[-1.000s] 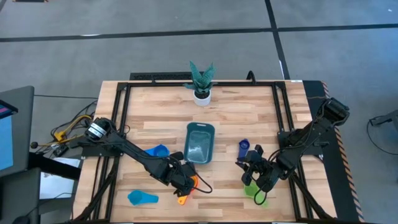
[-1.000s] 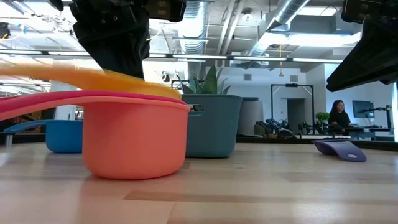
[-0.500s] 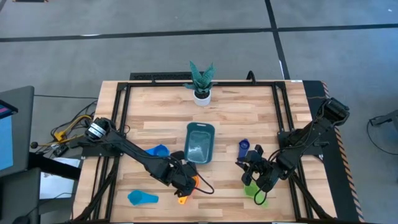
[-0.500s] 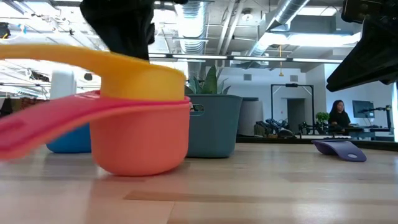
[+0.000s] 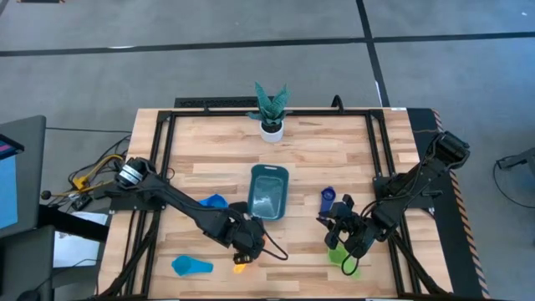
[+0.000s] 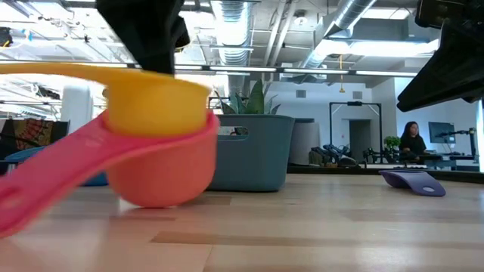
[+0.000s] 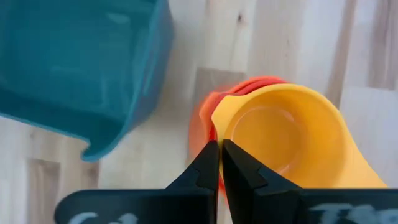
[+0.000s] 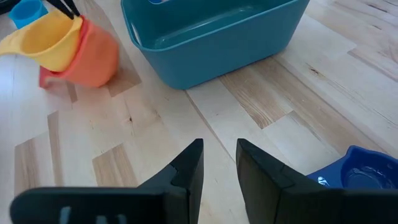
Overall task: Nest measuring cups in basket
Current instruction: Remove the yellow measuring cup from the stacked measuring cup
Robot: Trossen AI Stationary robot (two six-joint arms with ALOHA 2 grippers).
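A yellow cup [image 7: 283, 134] sits nested in a red cup [image 6: 45, 181] and an orange cup [image 8: 93, 57], near the table's front, left of centre. My left gripper [image 7: 219, 158] is shut at this stack's rim. The teal basket [image 5: 268, 192] stands mid-table and holds nothing that shows. A blue cup [image 5: 213, 202] lies to its left and a light blue cup [image 5: 191, 266] lies at the front left. My right gripper [image 8: 219, 162] hovers open to the basket's right, beside a dark blue cup [image 8: 357, 174]. A green cup [image 5: 343, 255] lies under that arm. My left gripper pinches the yellow cup's rim [image 7: 214, 124] on the side away from its handle. The fingers come from above, slanting down, and their tips hide how far the wall reaches between them. The nested stack is tilted. Its rounded bottom [image 6: 155, 200] seems to be a little off the table.
A small white pot with a green plant [image 5: 270, 113] stands at the table's far edge. Black rails [image 5: 167, 142] run along both sides of the tabletop. Bare wood lies between the basket and the stack.
My left gripper has risen a little and tipped. The yellow cup, deep inside the red cup a second ago, now sits partly out of it. The whole stack has tilted from upright, and its red handle now slopes down toward the table's near edge.
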